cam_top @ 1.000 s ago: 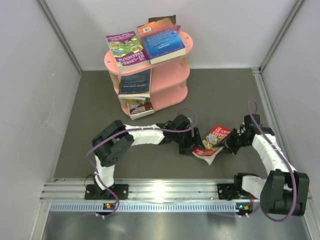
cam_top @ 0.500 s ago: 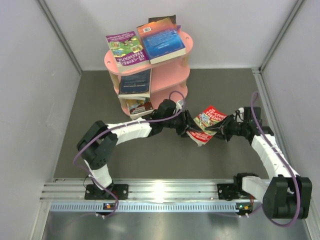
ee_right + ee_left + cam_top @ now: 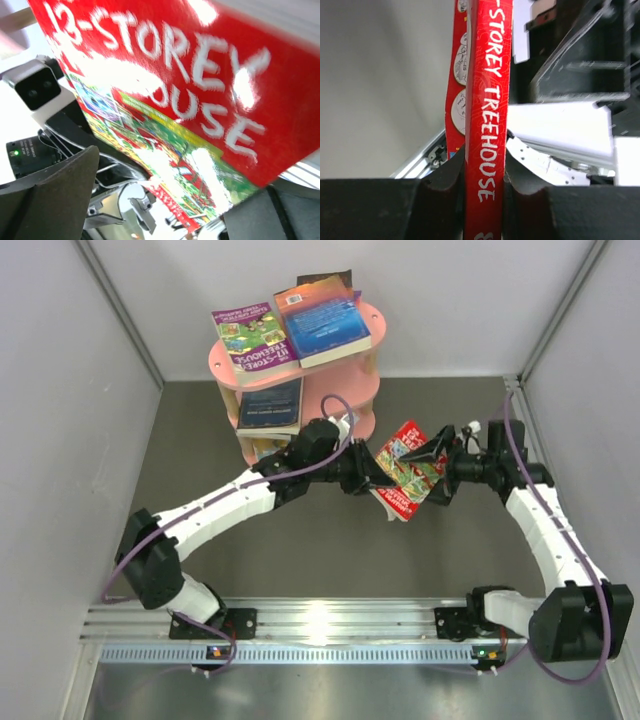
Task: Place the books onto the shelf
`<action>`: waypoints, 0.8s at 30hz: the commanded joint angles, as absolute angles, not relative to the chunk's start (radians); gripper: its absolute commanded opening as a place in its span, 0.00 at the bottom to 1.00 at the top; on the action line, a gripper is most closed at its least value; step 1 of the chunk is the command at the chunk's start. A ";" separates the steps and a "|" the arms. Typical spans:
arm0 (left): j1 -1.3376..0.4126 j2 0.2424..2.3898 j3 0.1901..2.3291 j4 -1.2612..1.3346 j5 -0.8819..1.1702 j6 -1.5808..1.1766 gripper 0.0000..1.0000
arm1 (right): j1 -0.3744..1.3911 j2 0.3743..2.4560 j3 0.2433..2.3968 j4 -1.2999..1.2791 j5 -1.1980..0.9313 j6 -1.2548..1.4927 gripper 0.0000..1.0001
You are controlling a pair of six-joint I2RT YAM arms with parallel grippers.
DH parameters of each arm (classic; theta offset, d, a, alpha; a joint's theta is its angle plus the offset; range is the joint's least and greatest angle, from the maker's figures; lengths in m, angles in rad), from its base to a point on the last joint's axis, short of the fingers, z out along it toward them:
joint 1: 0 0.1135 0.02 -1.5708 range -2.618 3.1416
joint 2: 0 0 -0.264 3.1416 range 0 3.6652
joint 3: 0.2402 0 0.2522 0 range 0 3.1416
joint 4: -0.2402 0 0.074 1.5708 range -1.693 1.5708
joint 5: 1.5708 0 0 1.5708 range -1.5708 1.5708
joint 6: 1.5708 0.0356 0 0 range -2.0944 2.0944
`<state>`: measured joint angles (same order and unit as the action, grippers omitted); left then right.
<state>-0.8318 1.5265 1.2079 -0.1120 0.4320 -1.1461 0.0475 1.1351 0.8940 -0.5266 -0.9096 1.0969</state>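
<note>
A red "13-Storey Treehouse" book hangs in the air right of the pink shelf. My left gripper is shut on it. In the left wrist view the red spine stands upright, clamped between the dark fingers of the left gripper. My right gripper is open, its jaws spread on either side of the book's other edge. The cover fills the right wrist view between the spread fingers of the right gripper. More books lie on the shelf: a purple one and a blue one on top.
A dark blue book lies on the shelf's middle tier and another book on the bottom tier. Grey walls stand on the left, right and back. A metal rail with both arm bases runs along the near edge.
Both arms have lifted the red book off the floor and carried it toward the shelf. The left gripper has shut on its spine and the right gripper has opened.
</note>
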 commanded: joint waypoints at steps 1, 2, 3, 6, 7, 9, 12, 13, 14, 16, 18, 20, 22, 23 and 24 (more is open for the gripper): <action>-0.862 1.439 1.342 -0.363 0.440 -0.980 0.00 | 0.016 1.140 1.089 -0.639 -0.843 0.987 0.94; -0.862 1.415 1.365 -0.382 0.439 -0.957 0.00 | 0.008 1.144 1.116 -0.676 -0.821 0.935 0.95; -0.862 1.401 1.385 -0.394 0.439 -0.921 0.00 | 0.008 1.146 1.140 -0.716 -0.796 0.914 0.95; -0.854 1.318 1.437 -0.361 0.422 -0.894 0.00 | -0.043 1.157 1.206 -0.822 -0.704 0.851 0.95; -0.848 1.296 1.453 -0.316 0.420 -0.893 0.00 | -0.046 1.158 1.207 -0.843 -0.681 0.848 0.95; -0.812 1.250 1.488 -0.299 0.407 -0.884 0.00 | -0.046 1.167 1.195 -0.847 -0.680 0.839 0.94; -0.740 1.230 1.587 -0.291 0.393 -0.862 0.00 | -0.046 1.170 1.171 -0.859 -0.663 0.818 0.94; -0.717 1.230 1.636 -0.282 0.390 -0.856 0.00 | -0.043 1.169 1.164 -0.870 -0.658 0.813 0.94; -0.669 1.230 1.660 -0.278 0.382 -0.853 0.00 | -0.038 1.169 1.157 -0.868 -0.655 0.813 0.94; -0.622 1.247 1.722 -0.249 0.385 -0.853 0.00 | -0.025 1.170 1.158 -0.870 -0.644 0.804 0.94; -0.552 1.270 1.767 -0.201 0.394 -0.861 0.00 | -0.015 1.170 1.166 -0.879 -0.628 0.795 0.93; -0.484 1.319 1.831 -0.131 0.425 -0.897 0.00 | -0.012 1.170 1.170 -0.891 -0.615 0.784 0.93; -0.448 1.362 1.882 -0.078 0.448 -0.928 0.00 | -0.008 1.169 1.173 -0.894 -0.614 0.778 0.94; -0.411 1.371 1.896 -0.058 0.443 -0.961 0.00 | -0.008 1.172 1.173 -0.896 -0.614 0.776 0.93; -0.396 1.382 1.908 -0.023 0.433 -0.977 0.00 | -0.008 1.173 1.172 -0.900 -0.612 0.775 0.93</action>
